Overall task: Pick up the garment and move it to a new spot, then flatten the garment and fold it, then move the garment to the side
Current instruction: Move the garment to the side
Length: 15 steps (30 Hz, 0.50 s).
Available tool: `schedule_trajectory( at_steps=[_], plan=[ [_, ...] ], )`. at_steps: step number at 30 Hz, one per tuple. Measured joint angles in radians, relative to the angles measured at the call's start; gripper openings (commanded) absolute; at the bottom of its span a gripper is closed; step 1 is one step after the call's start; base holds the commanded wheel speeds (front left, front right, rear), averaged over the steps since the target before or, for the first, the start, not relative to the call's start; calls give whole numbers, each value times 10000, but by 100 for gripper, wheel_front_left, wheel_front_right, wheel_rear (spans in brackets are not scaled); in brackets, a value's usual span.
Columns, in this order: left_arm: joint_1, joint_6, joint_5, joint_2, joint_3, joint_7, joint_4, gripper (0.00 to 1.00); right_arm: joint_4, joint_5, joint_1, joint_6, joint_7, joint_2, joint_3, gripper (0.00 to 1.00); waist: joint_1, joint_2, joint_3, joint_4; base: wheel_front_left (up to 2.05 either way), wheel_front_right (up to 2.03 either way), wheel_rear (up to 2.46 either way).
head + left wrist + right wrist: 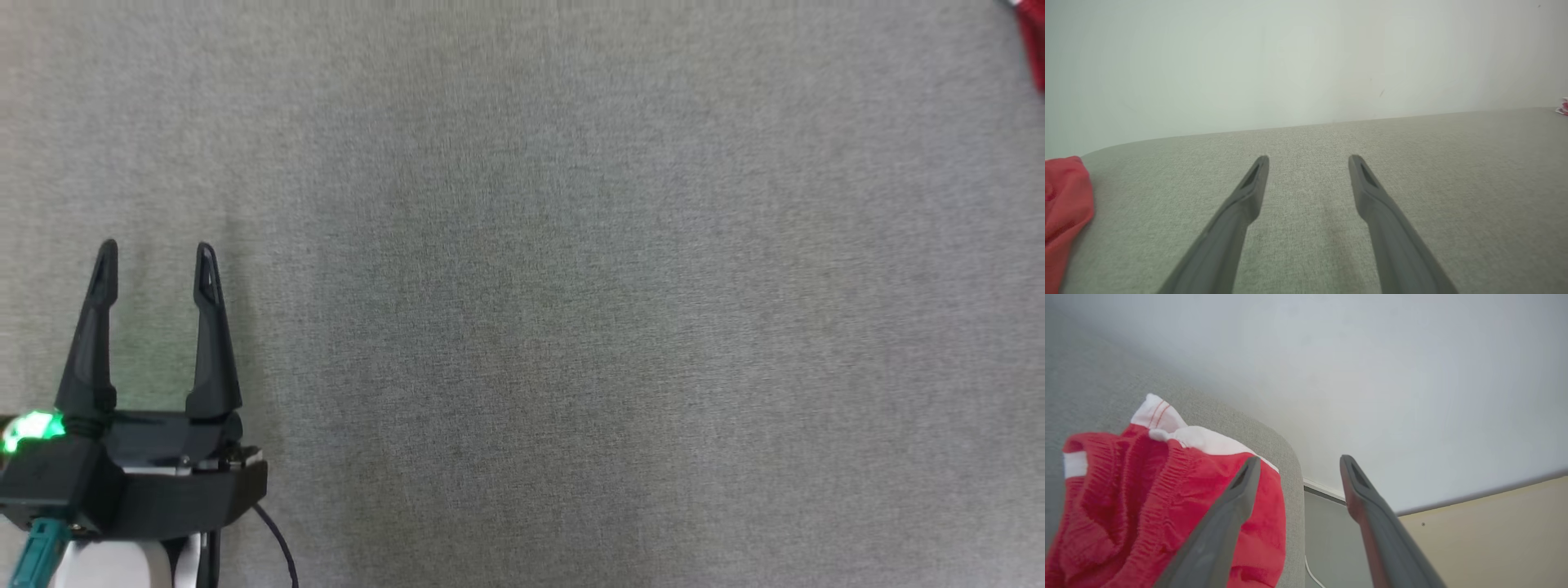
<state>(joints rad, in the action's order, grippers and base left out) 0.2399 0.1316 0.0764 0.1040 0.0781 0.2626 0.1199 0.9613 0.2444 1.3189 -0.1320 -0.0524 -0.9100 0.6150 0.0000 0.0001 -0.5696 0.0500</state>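
Observation:
The garment [1147, 477] is red cloth with white trim and a gathered waistband, lying bunched at a rounded corner of the grey table [1094, 388]. My right gripper [1298, 461] hovers over its edge, open, with nothing between the fingers; one finger [1229, 514] crosses in front of the cloth. In the head view a sliver of the garment [1035, 41] shows at the top right corner. My left gripper [155, 253] is at the lower left, open and empty above the bare table [522, 286]. Along its own view, the left gripper [1308, 159] points across the table toward a pale wall.
A second bunch of red cloth [1065, 204] lies at the left edge of the left wrist view. Past the table corner are a drop to the grey floor [1494, 531] and a thin white cable [1312, 575]. A pale wall [1306, 61] backs the table's far edge.

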Motion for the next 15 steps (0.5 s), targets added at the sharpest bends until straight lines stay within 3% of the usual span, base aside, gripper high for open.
schedule_trajectory(
  at_steps=[8, 15],
  plan=[
    [-755, 0, 142, -115, 228, 0, -617, 100, -12, -180, -1034, 0, -1440, 1093, -878, 100, -1, -2, 1064, 14, 0, 0, 0],
    [-1437, 0, 163, -178, 280, 0, -1154, 100, -313, 155, -2793, 0, -2038, 2274, -2387, 100, -2, -2, 2283, -43, 0, 0, 0]
  ],
)
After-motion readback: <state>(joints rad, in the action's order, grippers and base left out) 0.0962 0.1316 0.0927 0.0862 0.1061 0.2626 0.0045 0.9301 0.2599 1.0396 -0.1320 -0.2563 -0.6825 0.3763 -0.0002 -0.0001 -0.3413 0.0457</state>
